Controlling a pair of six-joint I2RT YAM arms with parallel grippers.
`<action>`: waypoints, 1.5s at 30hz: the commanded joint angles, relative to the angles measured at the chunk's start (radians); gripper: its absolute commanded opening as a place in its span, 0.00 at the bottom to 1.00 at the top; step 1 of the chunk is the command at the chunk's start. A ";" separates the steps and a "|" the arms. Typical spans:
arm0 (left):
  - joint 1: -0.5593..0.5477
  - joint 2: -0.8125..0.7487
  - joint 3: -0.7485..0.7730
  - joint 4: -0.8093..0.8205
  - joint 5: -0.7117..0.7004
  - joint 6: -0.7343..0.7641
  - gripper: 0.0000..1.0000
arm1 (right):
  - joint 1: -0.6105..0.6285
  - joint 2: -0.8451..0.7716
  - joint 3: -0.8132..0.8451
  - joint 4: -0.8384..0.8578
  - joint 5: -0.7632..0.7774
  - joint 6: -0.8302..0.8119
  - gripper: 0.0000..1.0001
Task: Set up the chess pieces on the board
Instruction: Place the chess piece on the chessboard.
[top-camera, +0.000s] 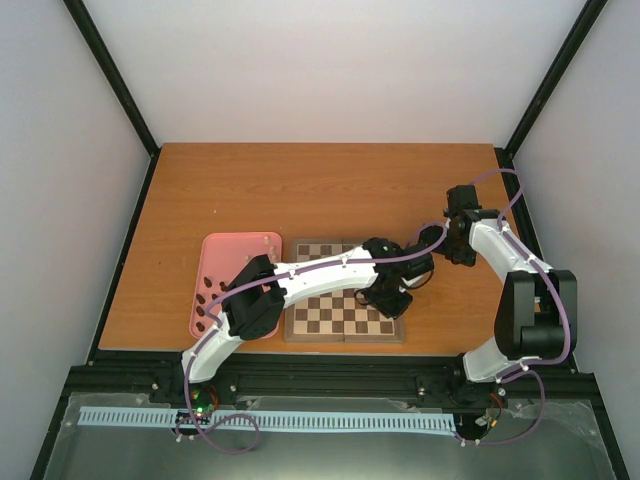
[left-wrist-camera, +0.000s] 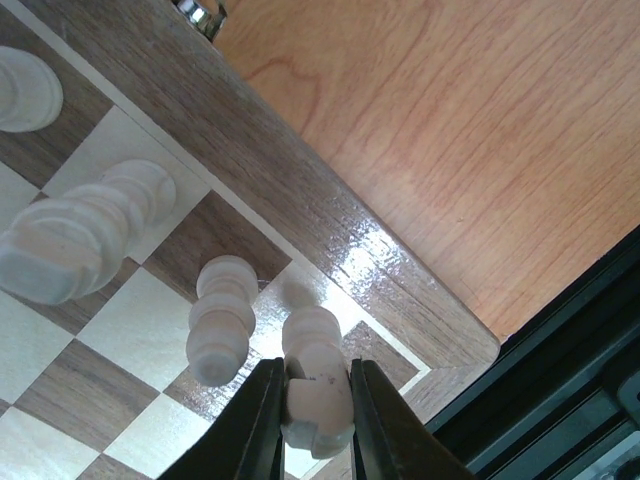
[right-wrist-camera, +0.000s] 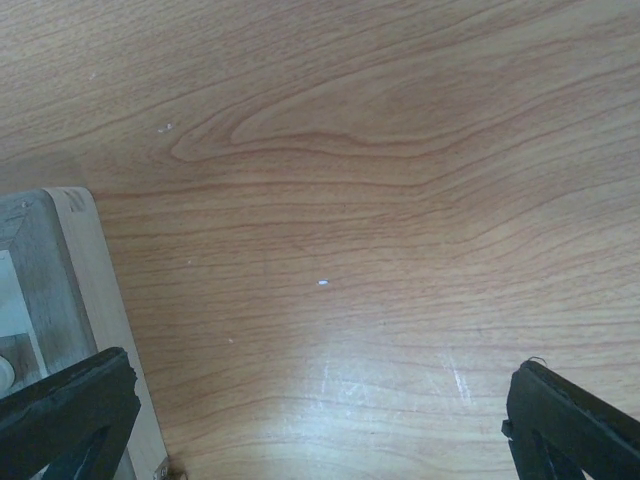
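One white piece (left-wrist-camera: 318, 398) sits clamped in my left gripper (left-wrist-camera: 318, 372) above a corner of the board (left-wrist-camera: 300, 200), where I judge it belongs, while my right gripper (right-wrist-camera: 320, 405) hangs open aside.

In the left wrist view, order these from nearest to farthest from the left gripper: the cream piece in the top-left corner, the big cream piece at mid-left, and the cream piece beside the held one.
From the left gripper, shut on the held piece:
1. Neighbouring cream piece, just left.
2. Big cream piece, mid-left.
3. Corner cream piece, top left.
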 joint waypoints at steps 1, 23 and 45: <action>-0.013 0.012 0.018 -0.030 -0.007 0.020 0.01 | -0.010 0.013 -0.004 0.017 -0.012 -0.008 1.00; -0.013 0.028 0.009 -0.036 -0.021 0.028 0.10 | -0.016 0.022 -0.003 0.019 -0.023 -0.011 1.00; -0.013 -0.016 0.010 -0.029 -0.005 0.060 0.52 | -0.015 0.022 0.002 0.018 -0.032 -0.014 1.00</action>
